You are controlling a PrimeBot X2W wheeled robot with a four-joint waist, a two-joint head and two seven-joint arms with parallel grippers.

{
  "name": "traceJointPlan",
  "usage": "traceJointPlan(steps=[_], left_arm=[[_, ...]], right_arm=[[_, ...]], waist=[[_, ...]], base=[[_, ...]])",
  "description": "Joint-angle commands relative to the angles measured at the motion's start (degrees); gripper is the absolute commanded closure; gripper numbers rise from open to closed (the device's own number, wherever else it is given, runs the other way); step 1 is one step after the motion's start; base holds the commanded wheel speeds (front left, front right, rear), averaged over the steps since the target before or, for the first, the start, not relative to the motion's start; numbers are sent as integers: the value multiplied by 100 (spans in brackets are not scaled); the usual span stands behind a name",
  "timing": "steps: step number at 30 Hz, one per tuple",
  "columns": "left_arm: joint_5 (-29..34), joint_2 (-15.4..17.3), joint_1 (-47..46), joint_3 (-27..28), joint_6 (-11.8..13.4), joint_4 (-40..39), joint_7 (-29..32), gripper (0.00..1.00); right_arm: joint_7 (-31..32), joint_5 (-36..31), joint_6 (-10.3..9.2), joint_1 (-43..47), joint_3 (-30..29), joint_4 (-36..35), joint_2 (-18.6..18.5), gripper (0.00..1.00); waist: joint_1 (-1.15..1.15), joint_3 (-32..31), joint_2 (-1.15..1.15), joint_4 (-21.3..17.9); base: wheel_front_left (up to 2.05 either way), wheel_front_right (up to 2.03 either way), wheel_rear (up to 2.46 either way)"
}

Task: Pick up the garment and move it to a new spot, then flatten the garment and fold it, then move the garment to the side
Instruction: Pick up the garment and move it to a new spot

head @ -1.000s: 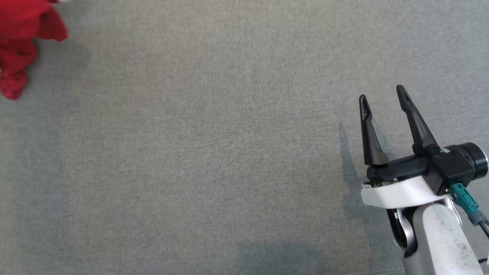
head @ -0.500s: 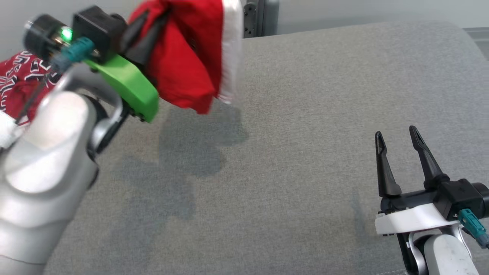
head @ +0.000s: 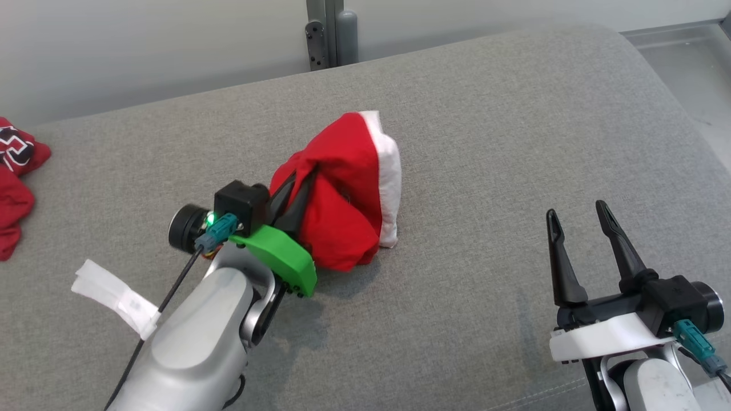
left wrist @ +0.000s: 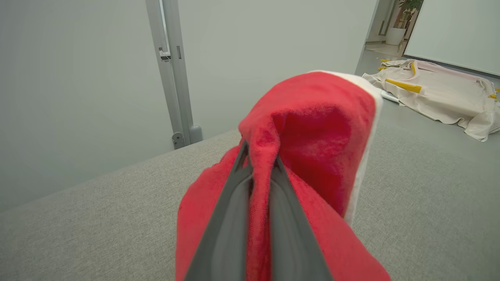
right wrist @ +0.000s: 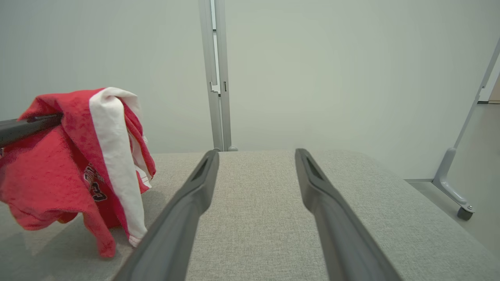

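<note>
A red garment [head: 342, 188] with a white band along one edge hangs bunched in the middle of the grey padded surface [head: 485, 142], its lower folds touching it. My left gripper [head: 298, 181] is shut on a fold of it near the top. In the left wrist view the red garment [left wrist: 320, 128] is pinched between the two fingers of the left gripper [left wrist: 259, 153]. My right gripper [head: 575, 210] stands open at the lower right, well apart from the cloth. In the right wrist view, the right gripper [right wrist: 256, 152] has nothing between its fingers, and the garment [right wrist: 78, 164] hangs at the left.
Another red patterned cloth [head: 17, 165] lies at the far left edge. A grey metal post [head: 325, 34] stands behind the surface against a pale wall. A cream and yellow cloth [left wrist: 437, 93] lies on the floor beyond. The surface's rounded right edge [head: 674, 108] drops to the floor.
The head camera has shifted. My left gripper has carried the garment down and toward the middle of the surface, where its folds now rest. The right gripper stays open.
</note>
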Motion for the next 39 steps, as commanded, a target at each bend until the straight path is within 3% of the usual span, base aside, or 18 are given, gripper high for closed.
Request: traceJointPlan(steps=[1, 9, 11, 12, 26, 39], left_arm=[[-32, -53, 155, 81, 31, 204, -70, 100], [49, -459, 788, 731, -142, 702, -106, 100], [122, -554, 925, 888, -177, 684, -106, 29], [150, -600, 1003, 969, -212, 676, -103, 0], [506, -820, 1831, 1865, -501, -257, -104, 0], [1128, -833, 3167, 3113, -396, -1590, -104, 0]], right_arm=[[-16, 37, 0, -61, 20, 11, -14, 0], [-16, -44, 0, -68, 15, 83, -14, 0], [-16, -68, 0, -67, 29, 105, -14, 0], [-16, -72, 0, -65, 32, 113, -14, 0], [-16, -193, 0, 110, -32, 186, -14, 0], [-16, -205, 0, 275, -270, 188, -14, 0]], waist=[[0, 89, 0, -81], [0, 95, 0, 0], [0, 49, 0, 62], [0, 22, 0, 97], [0, -461, 0, 491], [0, -752, 0, 694]], base=[[0, 0, 0], [0, 0, 0], [0, 0, 0], [0, 0, 0], [0, 0, 0], [0, 0, 0]])
